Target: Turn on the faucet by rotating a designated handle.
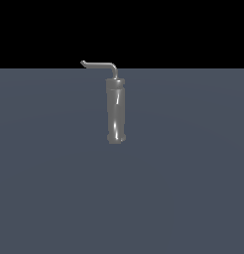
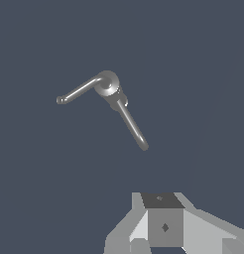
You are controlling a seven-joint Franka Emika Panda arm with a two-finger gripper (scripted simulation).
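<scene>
The faucet (image 1: 115, 110) is a glossy grey upright cylinder standing on the flat grey floor in the middle of the exterior view. On top of it, the handle (image 1: 99, 64) is a thin bent rod reaching toward the exterior view's left and ending in a small hooked tip. From above in the wrist view, the faucet's round top (image 2: 108, 83) carries the handle (image 2: 78, 92), and the faucet's body slants away below it. Only the grey body of my gripper (image 2: 163, 221) shows at the picture's edge, well apart from the faucet. Its fingers are not clearly shown.
A uniform grey floor (image 1: 193, 198) surrounds the faucet on all sides. A black background (image 1: 193, 30) lies beyond its far edge. The arm is not visible in the exterior view.
</scene>
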